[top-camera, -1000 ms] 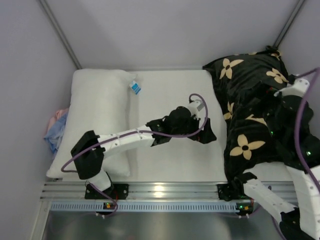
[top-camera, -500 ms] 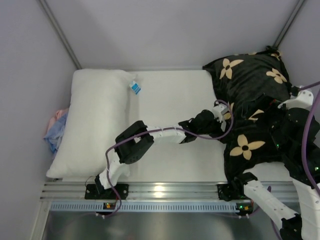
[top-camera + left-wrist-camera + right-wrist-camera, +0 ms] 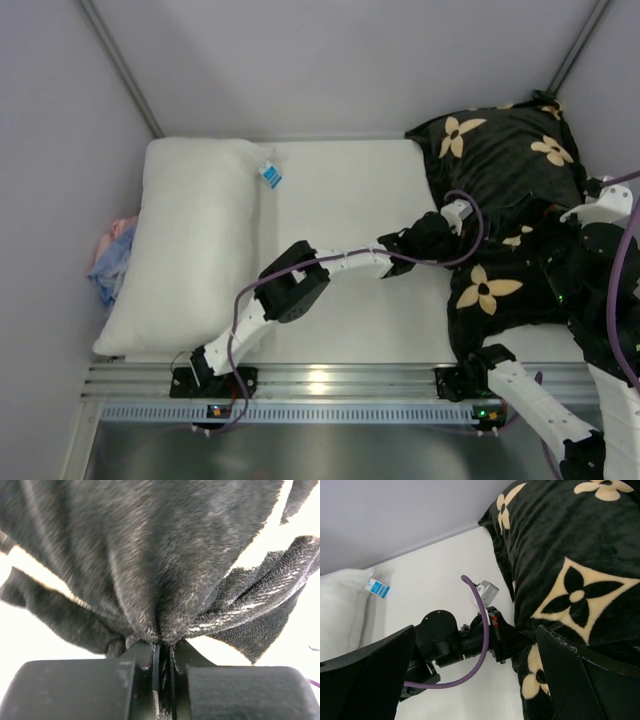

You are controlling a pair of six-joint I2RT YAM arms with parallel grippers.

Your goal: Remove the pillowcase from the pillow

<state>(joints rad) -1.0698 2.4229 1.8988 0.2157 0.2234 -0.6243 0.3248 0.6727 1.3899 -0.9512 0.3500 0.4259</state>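
Note:
The black pillowcase (image 3: 500,170) with tan flowers lies bulging at the table's right side; what fills it is hidden. My left gripper (image 3: 452,238) reaches across to its left edge and is shut on a fold of the black pillowcase (image 3: 165,580), the fabric bunched between the left gripper's (image 3: 162,652) jaws. A bare white pillow (image 3: 195,240) with a blue-white tag (image 3: 270,176) lies at the far left, apart from the cover. My right gripper (image 3: 475,680) hovers open over the pillowcase (image 3: 570,545), looking down on the left gripper (image 3: 512,635).
A pink-blue cloth bundle (image 3: 110,260) is wedged between the pillow and the left wall. Grey walls close in the back and both sides. An aluminium rail (image 3: 320,382) runs along the near edge. The white table surface (image 3: 340,190) lies between pillow and cover.
My left arm has stretched to the right from mid-table to the pillowcase's edge and its gripper has shut on the fabric. The right arm has shifted slightly, still open.

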